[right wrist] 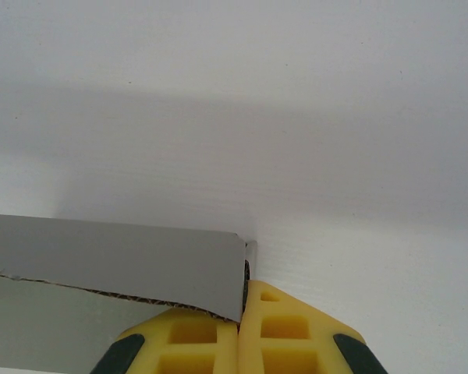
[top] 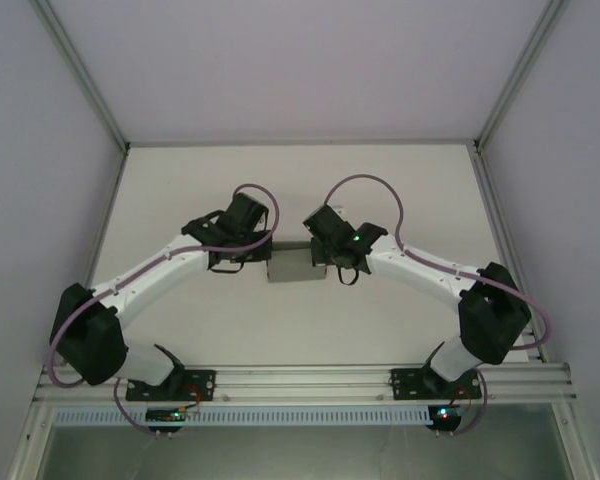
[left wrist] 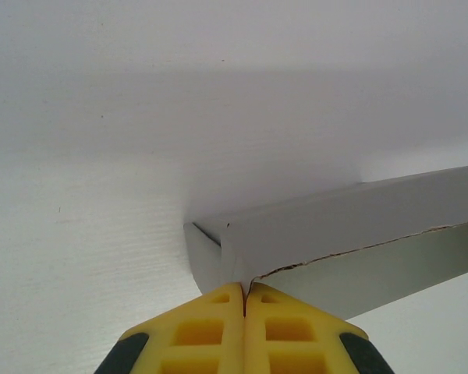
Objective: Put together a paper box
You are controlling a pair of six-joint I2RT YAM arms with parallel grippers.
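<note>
Here, seen from above, the paper box (top: 290,266) hangs grey over the middle of the white worktop (top: 180,190), with its long side running from 9 o'clock to 3 o'clock. I have both arms bent inward towards it. The left tool (top: 261,262) meets the box at its 9 o'clock end and the right tool (top: 326,264) meets it at its 3 o'clock end, so the box sits between the two.

Left wrist view: the left tool (left wrist: 244,290) is clenched, its yellow pads (left wrist: 203,331) pressed together with only a thin seam between them. A corner of the paper box (left wrist: 343,226) meets the tips at that seam, where the cardboard appears pinched. From there the box runs off towards 3 o'clock and leaves the frame. A short end panel stands at 11 o'clock of the tips, and a rough cut edge runs along the long wall.

Right wrist view: the right tool (right wrist: 242,294) is likewise clenched, grasping the paper box (right wrist: 117,253). The end of the grey wall passes down between the two yellow pads (right wrist: 288,335). The wall stretches from the tips towards 9 o'clock to the frame edge, and its lower edge is ragged. The bare worktop (right wrist: 335,156) lies beyond, towards 12 o'clock.
</note>
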